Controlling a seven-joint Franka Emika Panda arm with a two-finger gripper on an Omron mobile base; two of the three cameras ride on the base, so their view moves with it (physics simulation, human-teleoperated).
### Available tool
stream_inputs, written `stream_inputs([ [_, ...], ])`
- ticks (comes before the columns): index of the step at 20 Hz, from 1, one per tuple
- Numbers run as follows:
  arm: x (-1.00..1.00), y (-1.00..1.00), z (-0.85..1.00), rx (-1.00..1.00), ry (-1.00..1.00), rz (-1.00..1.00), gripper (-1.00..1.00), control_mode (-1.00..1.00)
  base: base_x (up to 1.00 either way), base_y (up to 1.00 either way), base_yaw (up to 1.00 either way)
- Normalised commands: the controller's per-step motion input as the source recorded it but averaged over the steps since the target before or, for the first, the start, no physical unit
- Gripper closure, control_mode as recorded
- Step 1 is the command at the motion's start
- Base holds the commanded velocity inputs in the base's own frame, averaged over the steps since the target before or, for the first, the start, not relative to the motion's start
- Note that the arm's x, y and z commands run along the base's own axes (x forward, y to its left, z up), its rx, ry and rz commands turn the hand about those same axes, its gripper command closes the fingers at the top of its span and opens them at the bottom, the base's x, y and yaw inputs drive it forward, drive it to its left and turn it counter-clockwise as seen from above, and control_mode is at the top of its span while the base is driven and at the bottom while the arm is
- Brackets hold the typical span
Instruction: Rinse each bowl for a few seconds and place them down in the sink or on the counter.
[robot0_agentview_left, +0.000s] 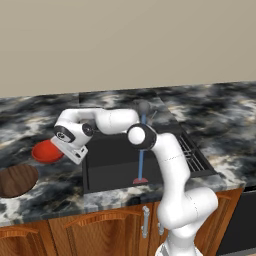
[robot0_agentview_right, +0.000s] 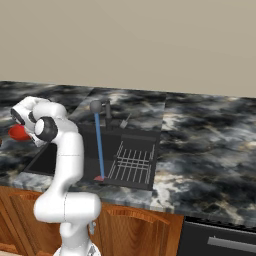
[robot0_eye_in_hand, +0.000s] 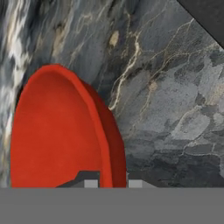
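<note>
At the far left edge of the left base view, the wooden bowl lies on the desk, cut by the frame and close to the desk's front edge. Just up and right of it sits the red bowl, apart from the wooden one, near the left rim of the sink. The gripper is down at the red bowl's right side, between bowl and sink rim. In the hand view the red bowl's rim runs down between the two finger tips at the bottom centre, one tip inside the bowl and one outside, so the gripper is closed narrow on that rim. Bare stone fills the right half of that view, with a dark sink corner in the upper right. Further right in the left base view, a blue stream falls from the faucet into the basin. The wire rack occupies the sink's right side. Beyond it, the desk runs open to the frame's right edge.
</note>
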Motion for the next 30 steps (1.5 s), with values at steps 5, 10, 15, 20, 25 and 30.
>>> stream_inputs([
  [5, -0.05, -0.17, 0.33, -0.06, 0.04, -0.1, 1.0, -1.0, 0.0, 0.0, 0.0],
  [10, -0.06, -0.16, 0.36, -0.03, 0.04, -0.1, 1.0, -1.0, 0.0, 0.0, 0.0],
  [15, -0.11, -0.14, 0.37, -0.04, 0.01, -0.1, 1.0, -1.0, 0.0, 0.0, 0.0],
  [20, -0.1, -0.15, 0.3, -0.04, 0.0, -0.12, 1.0, -1.0, 0.0, 0.0, 0.0],
  [25, -0.09, -0.13, 0.26, -0.04, 0.0, -0.13, 1.0, -1.0, 0.0, 0.0, 0.0],
  [30, -0.14, -0.14, 0.28, -0.02, 0.0, -0.12, 1.0, -1.0, 0.0, 0.0, 0.0],
])
